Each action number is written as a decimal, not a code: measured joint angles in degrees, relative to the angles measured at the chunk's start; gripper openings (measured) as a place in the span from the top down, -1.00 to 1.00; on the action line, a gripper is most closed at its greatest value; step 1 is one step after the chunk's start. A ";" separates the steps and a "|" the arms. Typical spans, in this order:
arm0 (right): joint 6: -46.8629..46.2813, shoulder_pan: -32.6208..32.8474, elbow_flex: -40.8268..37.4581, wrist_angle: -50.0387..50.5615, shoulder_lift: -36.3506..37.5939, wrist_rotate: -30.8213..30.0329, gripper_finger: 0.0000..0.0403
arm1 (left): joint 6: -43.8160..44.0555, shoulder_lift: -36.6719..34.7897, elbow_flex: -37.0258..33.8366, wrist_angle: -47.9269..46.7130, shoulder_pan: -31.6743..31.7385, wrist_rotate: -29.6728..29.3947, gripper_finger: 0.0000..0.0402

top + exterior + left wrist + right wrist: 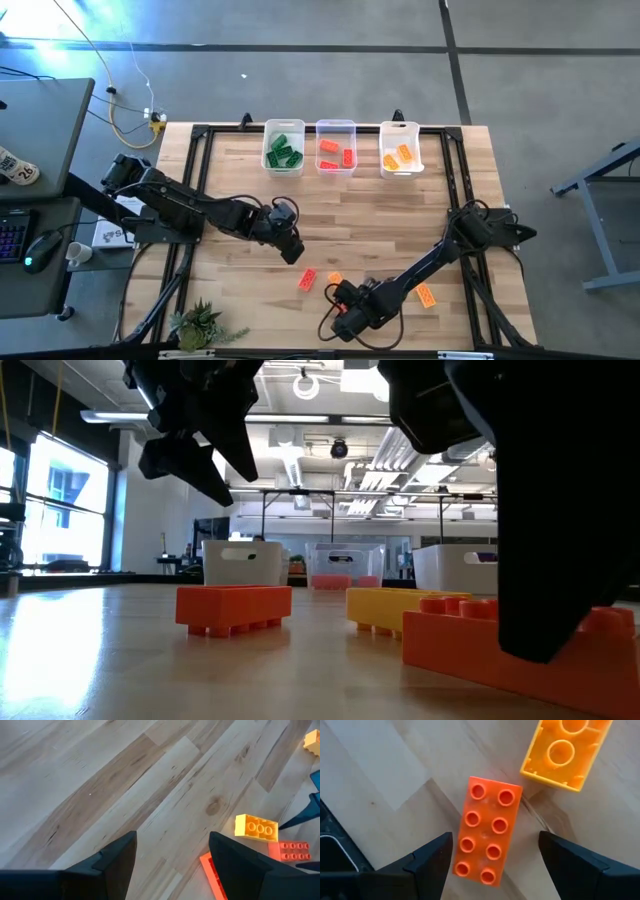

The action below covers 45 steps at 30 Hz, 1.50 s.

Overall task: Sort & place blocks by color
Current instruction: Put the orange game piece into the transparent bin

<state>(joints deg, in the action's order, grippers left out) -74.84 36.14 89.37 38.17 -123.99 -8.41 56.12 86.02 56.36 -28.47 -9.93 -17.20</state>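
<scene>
My right gripper (495, 837) is open near the table's near edge (343, 308). Its fingers stand on either side of a red-orange eight-stud block (487, 835), which lies flat, studs up, with a gap at each side. An orange block (567, 752) lies upside down just beyond it. My left gripper (172, 836) is open and empty above the table's middle (292, 250). A red block (307, 280) and an orange block (335, 278) lie close by it, and another orange block (426, 295) lies farther right. In the low view my right gripper's finger (545, 560) stands in front of the red-orange block (470, 640).
Three small bins stand along the far edge. The left bin (284, 128) holds green blocks, the middle bin (336, 127) red ones and the right bin (400, 128) orange ones. A small plant (200, 325) sits at the near left corner. Bare wood lies between the bins and the arms.
</scene>
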 joint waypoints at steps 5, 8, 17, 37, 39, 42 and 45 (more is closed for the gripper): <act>-4.31 -0.21 0.14 2.51 -0.80 -0.52 -0.32 | -1.29 0.00 0.00 -0.02 0.00 -0.05 -0.17; -7.02 -0.24 0.23 5.25 -0.89 -0.86 -0.17 | -1.55 0.00 0.00 -0.01 0.00 -0.22 -0.17; -5.69 -0.74 0.09 10.25 -0.99 -0.54 0.23 | -4.76 0.00 0.00 -0.02 0.24 -1.45 -0.17; 3.33 -1.41 19.71 39.28 -1.61 -6.78 0.43 | -6.88 0.00 0.00 -0.04 0.26 -1.04 -0.17; 4.60 -2.47 22.82 44.05 -1.44 -9.72 0.43 | -6.97 0.00 0.00 -0.04 0.24 -1.04 -0.17; 7.35 -4.57 26.72 49.46 -1.43 -14.18 0.43 | -8.32 0.00 0.00 -0.04 0.03 -0.93 -0.17; 11.69 -7.26 29.94 52.43 -1.34 -18.66 0.43 | -9.99 0.00 0.00 -0.03 0.02 0.81 -0.17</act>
<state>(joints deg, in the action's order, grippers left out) -63.14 28.88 119.31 90.60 -125.34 -27.07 46.12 86.02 56.36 -28.50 -9.91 -16.40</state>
